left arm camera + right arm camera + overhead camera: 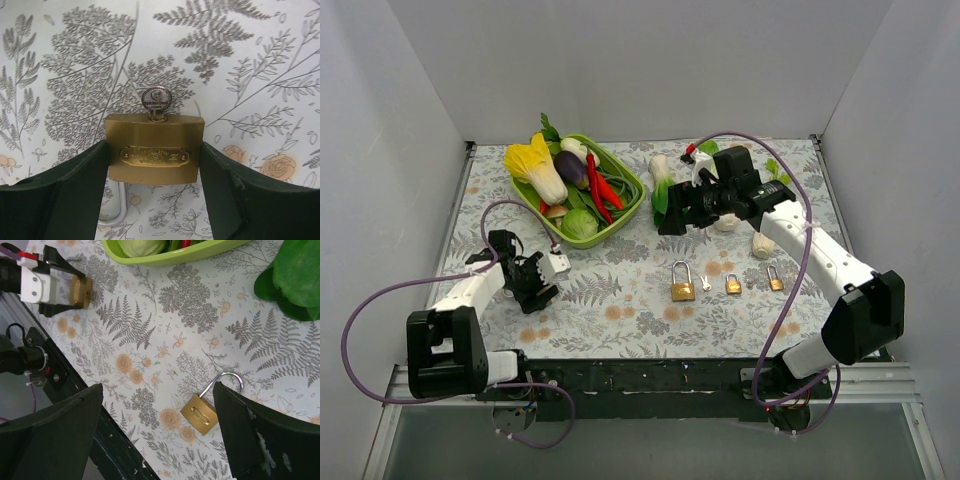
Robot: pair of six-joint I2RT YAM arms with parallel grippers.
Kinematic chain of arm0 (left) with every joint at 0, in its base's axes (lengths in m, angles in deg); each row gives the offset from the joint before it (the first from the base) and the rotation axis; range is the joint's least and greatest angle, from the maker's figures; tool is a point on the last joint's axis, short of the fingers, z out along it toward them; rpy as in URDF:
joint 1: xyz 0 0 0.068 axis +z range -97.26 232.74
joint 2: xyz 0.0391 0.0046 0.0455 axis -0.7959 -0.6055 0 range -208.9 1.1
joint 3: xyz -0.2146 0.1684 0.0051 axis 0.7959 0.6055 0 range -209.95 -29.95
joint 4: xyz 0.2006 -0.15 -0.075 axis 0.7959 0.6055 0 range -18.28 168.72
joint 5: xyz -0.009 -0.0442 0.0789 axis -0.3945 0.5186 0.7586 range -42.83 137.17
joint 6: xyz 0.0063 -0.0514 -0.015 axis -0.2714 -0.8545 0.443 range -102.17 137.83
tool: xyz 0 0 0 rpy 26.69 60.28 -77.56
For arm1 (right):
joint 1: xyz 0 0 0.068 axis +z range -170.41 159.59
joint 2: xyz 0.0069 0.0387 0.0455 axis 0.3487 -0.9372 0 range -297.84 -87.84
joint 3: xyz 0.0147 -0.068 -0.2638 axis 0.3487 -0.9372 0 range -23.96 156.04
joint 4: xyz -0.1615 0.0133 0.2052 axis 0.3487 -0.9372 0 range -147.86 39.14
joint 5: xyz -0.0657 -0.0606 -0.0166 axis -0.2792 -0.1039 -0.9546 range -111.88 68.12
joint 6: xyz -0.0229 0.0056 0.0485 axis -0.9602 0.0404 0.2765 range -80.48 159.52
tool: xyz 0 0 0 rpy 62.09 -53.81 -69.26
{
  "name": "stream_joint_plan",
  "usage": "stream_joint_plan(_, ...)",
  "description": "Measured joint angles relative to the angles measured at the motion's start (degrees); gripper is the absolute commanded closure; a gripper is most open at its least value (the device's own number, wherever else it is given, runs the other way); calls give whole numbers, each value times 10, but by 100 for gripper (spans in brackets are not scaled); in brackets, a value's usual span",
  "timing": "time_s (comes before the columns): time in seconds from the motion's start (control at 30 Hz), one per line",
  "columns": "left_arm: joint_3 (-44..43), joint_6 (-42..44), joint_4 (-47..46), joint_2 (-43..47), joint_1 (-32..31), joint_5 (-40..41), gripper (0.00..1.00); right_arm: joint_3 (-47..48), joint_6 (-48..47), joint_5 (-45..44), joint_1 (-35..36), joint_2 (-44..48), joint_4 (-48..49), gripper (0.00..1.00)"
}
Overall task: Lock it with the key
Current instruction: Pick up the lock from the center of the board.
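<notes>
Near left, the left gripper [533,281] is clamped on the sides of a brass padlock [155,152]. Only its wrist view shows the key [156,98] seated in the lock body. At mid-tabletop [620,300], a row of spare padlocks [733,284] lies just beside a loose key [705,283]. Beyond them the right gripper [678,222] hovers with its fingers wide apart, holding nothing. Far left sits a green vegetable tray [638,195].

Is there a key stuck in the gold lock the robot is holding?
Yes, a silver key sits in the keyhole of the brass padlock clamped in the left gripper.
</notes>
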Motion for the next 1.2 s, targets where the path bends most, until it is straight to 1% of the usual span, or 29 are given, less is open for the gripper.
stream_joint_plan(0.03,0,0,5,2,-7,0,90,-1,8,9,0,-2,5,2)
stream_joint_plan(0.13,-2,-14,29,7,-41,-2,100,-6,26,37,0,-7,21,2)
stream_joint_plan(0.27,-26,-44,68,24,-103,-21,100,-18,47,67,0,-12,41,2)
stream_joint_plan(0.4,-78,-85,82,41,-163,-43,100,-44,71,99,0,-19,66,5)
stream_joint_plan(0.63,-164,-164,83,42,-266,-53,100,-93,111,159,3,-54,102,5)
stream_joint_plan(0.73,-194,-196,83,42,-309,-53,100,-95,130,180,11,-69,122,2)
stream_joint_plan(0.93,-247,-252,80,36,-383,-54,100,-96,160,217,45,-89,164,2)
stream_joint_plan(1.1,-266,-287,75,25,-412,-50,100,-112,186,235,80,-90,203,8)
stream_joint_plan(1.2,-275,-304,71,17,-427,-44,100,-122,199,242,98,-90,215,15)
